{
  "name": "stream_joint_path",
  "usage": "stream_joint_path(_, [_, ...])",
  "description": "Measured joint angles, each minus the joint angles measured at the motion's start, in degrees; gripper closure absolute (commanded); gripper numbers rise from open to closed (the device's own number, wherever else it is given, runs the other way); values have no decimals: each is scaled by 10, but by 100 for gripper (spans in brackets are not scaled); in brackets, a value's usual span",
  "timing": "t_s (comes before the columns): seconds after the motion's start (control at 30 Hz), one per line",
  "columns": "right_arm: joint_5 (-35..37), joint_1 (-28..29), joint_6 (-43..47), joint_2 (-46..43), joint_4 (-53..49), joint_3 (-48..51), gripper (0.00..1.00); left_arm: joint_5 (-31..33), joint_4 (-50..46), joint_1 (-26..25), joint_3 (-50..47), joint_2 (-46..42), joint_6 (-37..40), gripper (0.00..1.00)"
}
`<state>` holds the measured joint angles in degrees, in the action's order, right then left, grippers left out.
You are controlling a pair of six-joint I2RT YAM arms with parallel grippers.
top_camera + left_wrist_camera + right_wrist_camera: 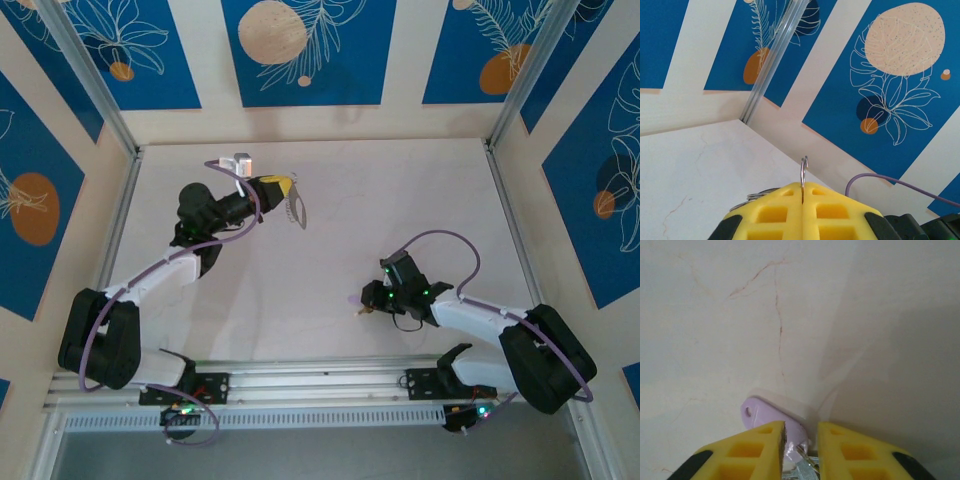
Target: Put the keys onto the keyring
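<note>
- The left gripper point(803, 186), over the far left of the white table point(420, 200), has its 2 yellow fingers pressed together on the keyring point(803, 167), which stands edge-on.
- The right gripper point(801, 429) is low at the table, its fingers narrowly apart on either side of the lilac-headed key point(762, 412). They do not pinch it yet.

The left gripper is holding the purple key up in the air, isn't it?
Not quite. The left gripper is holding the keyring up in the air, not the purple key. The left wrist view shows the thin metal loop pinched between its yellow fingers.
</note>
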<state>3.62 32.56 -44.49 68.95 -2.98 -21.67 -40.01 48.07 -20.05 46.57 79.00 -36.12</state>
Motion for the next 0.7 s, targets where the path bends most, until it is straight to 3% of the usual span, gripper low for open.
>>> stream_joint_path(0.5, [-5, 1, 2, -17, -6, 13, 79, 0, 8, -2, 0, 0, 0, 100])
stream_joint_path(0.7, [-9, 2, 2, -19, -7, 19, 84, 0, 8, -3, 0, 0, 0, 100])
